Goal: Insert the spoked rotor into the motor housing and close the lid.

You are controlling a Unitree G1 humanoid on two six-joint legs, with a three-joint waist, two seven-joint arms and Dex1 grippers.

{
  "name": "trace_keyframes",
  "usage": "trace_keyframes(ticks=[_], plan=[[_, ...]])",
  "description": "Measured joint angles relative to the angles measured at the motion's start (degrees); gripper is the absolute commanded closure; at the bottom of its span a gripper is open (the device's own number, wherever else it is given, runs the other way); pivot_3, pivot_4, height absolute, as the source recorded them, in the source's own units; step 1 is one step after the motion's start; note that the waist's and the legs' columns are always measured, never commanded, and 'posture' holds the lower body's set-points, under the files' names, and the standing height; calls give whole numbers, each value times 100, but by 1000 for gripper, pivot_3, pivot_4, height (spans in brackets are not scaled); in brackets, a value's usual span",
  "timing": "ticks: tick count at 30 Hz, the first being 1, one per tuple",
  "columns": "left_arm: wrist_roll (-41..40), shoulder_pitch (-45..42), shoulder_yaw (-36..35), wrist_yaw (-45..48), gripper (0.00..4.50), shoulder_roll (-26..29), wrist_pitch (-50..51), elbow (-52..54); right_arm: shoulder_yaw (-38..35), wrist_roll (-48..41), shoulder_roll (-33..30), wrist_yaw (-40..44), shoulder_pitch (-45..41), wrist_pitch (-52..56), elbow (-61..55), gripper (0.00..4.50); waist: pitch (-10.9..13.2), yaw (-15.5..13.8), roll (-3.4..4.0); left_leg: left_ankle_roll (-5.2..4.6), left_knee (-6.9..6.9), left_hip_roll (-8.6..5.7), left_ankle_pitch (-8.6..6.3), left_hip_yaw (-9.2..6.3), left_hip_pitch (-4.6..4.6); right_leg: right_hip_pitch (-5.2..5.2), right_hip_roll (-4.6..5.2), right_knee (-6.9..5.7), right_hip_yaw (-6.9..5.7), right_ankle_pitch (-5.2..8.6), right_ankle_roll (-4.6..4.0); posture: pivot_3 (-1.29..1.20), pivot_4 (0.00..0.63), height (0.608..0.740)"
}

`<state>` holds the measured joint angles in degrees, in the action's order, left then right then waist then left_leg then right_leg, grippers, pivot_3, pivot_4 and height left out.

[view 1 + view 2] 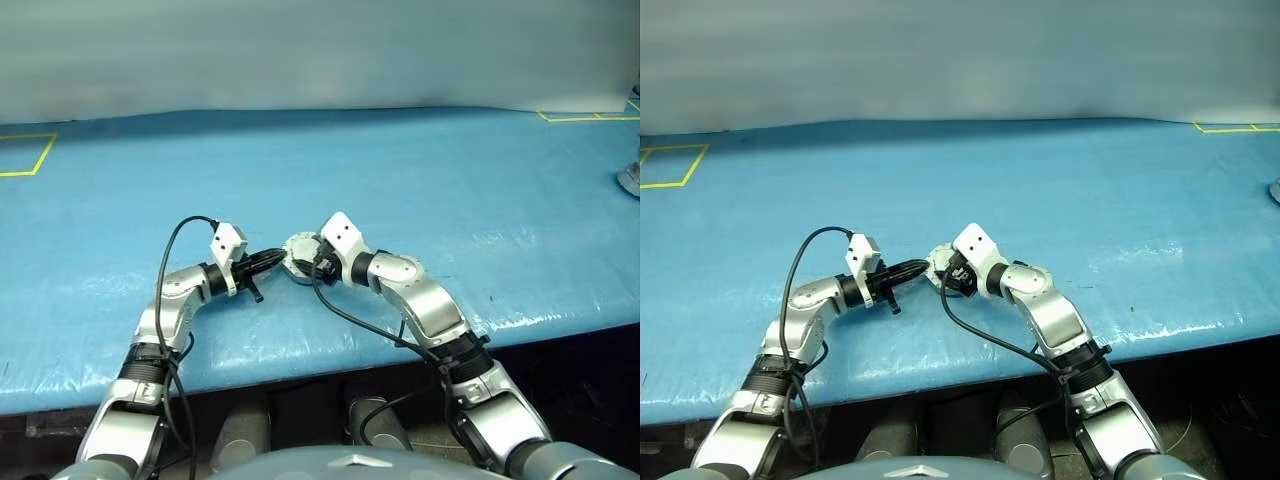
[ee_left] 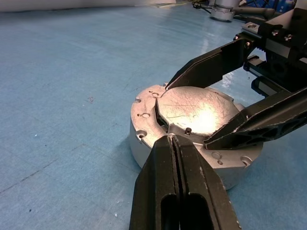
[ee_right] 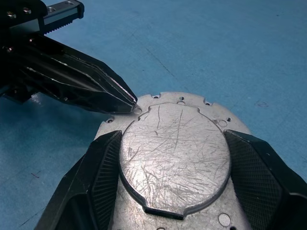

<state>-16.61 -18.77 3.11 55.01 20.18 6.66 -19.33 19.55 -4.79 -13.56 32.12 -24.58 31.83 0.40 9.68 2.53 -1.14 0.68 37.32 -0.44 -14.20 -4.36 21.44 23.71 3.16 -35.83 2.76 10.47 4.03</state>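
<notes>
A blue counter [image 1: 420, 180] with a slightly glossy, wrinkled covering stretches across the scene, with yellow tape outlines near its far corners and a pale wall behind it. The motor housing [image 2: 144, 143] sits on the counter toward its near edge, a short round grey metal cup with small screw holes around its top rim. The lid [image 3: 175, 153] lies closed flat over the housing, its scratched plain grey outer face turned up.

The right gripper [image 3: 175, 191] reaches the housing from the robot's right with its two black fingers [image 3: 93, 182] spread wide, one on each side of the lid's raised centre, their ridged inner pads against or just beside its edge; whether they press on it cannot be told. The left gripper [image 2: 175, 143] comes to the housing from the robot's left, its fingers clenched together with nothing between them. Their joined tip rests at the housing's rim just beside the lid's edge, opposite the right gripper. Both arms meet over the housing, with black cables looping from each wrist.
</notes>
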Motion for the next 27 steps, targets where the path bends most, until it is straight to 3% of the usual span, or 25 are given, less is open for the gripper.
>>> trace_keyframes(ticks=[3,5,8,15,19,27], plan=[[2,14,0,0,4463,-12,-1,3,-14,-1,-1,1,10,14,-19,1462,0,-9,0,0,0,0,0,-1,1,0,0,1,-1,0,0,0,150,740],[2,17,2,1,4500,-31,-3,11,-18,-2,-36,41,26,14,-57,700,0,-21,0,0,0,0,0,-1,3,1,1,1,-2,0,0,0,150,740],[3,26,6,6,4500,-41,-20,30,-32,-21,-109,112,131,30,-224,12,0,-36,0,0,-3,-1,0,-5,12,7,1,5,-5,0,0,0,150,740],[6,80,-8,4,4500,-43,-109,38,-574,-572,199,-45,430,621,-951,12,4,-43,3,1,-9,-1,0,-10,23,18,1,6,-8,1,-2,0,150,740],[10,107,-11,0,4500,-58,-160,37,-1512,-1579,597,-213,494,1366,-1498,12,3,-46,3,1,-10,-1,-1,-14,24,16,2,9,-11,2,-3,0,150,740],[11,136,-31,-17,4500,-94,-241,37,-3124,-2945,906,-840,769,2701,-1342,12,5,-45,6,1,-22,-1,-1,-14,25,20,4,12,-15,5,-7,0,150,740]])
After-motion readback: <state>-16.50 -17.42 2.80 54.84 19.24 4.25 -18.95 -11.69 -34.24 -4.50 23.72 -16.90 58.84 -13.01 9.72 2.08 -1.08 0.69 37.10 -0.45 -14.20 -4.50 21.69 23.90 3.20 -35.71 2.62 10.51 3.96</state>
